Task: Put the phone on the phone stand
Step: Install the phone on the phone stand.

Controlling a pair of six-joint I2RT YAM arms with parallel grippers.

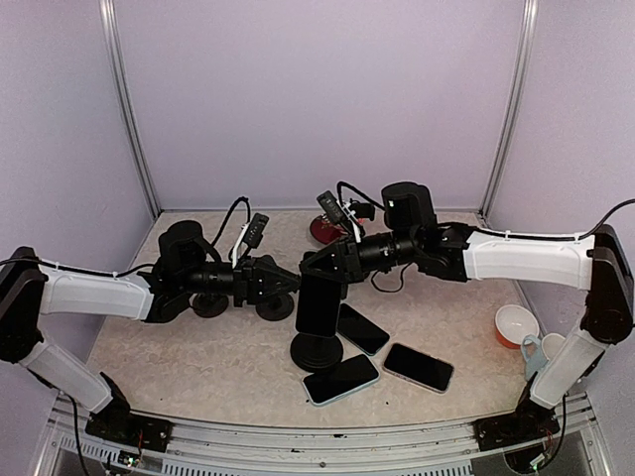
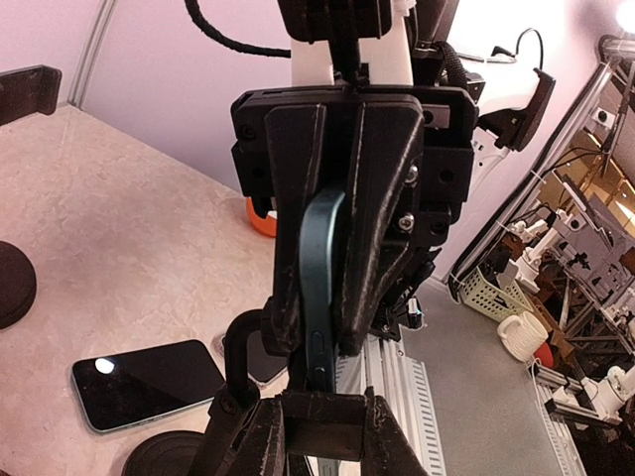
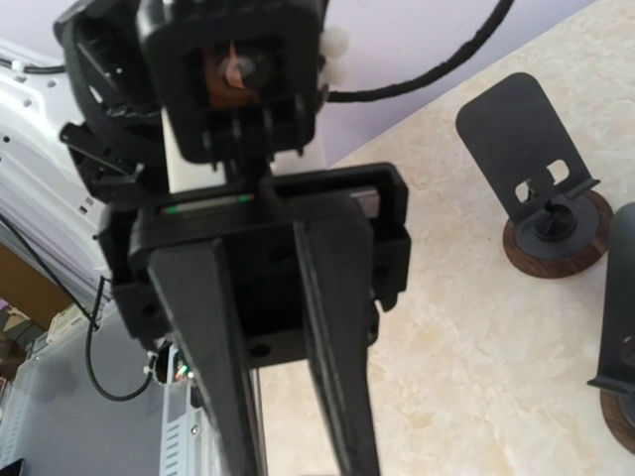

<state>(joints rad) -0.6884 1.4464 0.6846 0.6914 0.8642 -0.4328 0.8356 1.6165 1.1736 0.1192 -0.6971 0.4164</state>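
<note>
The left fingers (image 2: 248, 436) are sitting at the very bottom of the left wrist view, two dark prongs with a dark piece lying between them; whether they are pressing on it I cannot tell. Facing them and just beyond, the right fingers (image 2: 382, 198) are pinching the phone (image 2: 319, 288) by its two faces, so its teal edge is showing upright in the narrow gap between them. From above, the phone is standing on end directly below the right fingers, over the round black base of the phone stand (image 1: 316, 352); whether it is seated there is not showing. The left fingers are hovering just beside the phone's left edge. On the counter (image 1: 198, 367), three spare phones (image 1: 340, 379) are lying flat below and to the right of both sets of fingers, crowding the stand base. Two other stands (image 1: 276, 307) are standing under the left fingers. Well to the right of the right fingers, a bowl (image 1: 516, 323) and a mug (image 1: 536, 349) are sitting together.
</note>
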